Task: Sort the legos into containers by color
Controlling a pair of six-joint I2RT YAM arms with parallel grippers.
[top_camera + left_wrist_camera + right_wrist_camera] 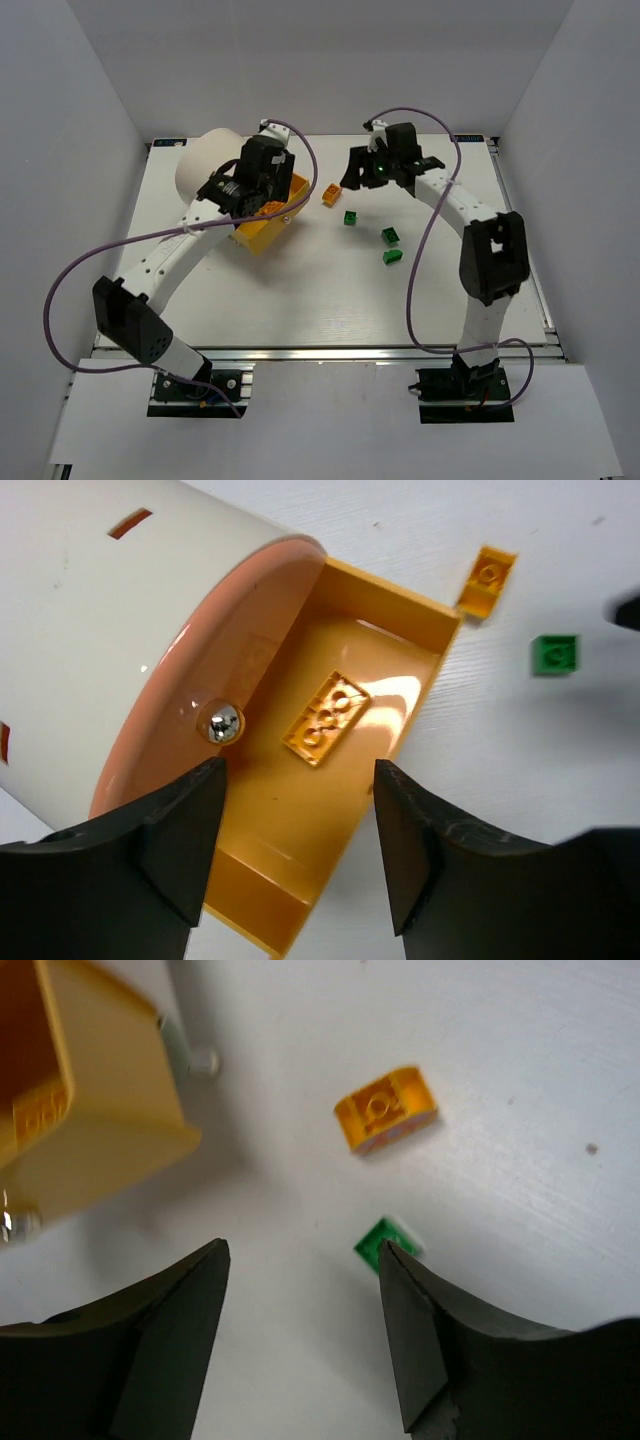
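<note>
- Hovering over the open yellow drawer [400,670], the left gripper [298,780] has its jaws spread wide, holds nothing and touches nothing that I can see.
- The right gripper [300,1260] is equally wide and empty, pointing down at the bare table [300,300].
- Closest to it is a green lego [385,1242], just beside the tip of one finger and lying slightly tilted.
- The loose orange-yellow lego [385,1110] is a little further out, near the drawer's outer corner but apart from it.
- The flat orange-yellow lego [325,718] already lies studs-up on the drawer floor, so it counts as sorted.
- The second green lego [390,236] and third green lego [392,257] sit close together on the table, apart from the first.
- No purple brick shows in any view.
- The drawer sticks out of the cream drum [205,160], which lies on its side. A small shiny knob [222,722] sits on the drum's peach-orange front.
- Handling, as a judgement: the bricks look rigid, very light and glossy, so a one-sided nudge would likely make them skid on the smooth tabletop.
- The best hold is probably across two flat, parallel side walls, centred, not on the studs or corners.
- The tilted green one may rock when pinched, so squaring the fingers to it first looks wise.
- The drawer looks thin-walled and light, so a bump could shift it.
</note>
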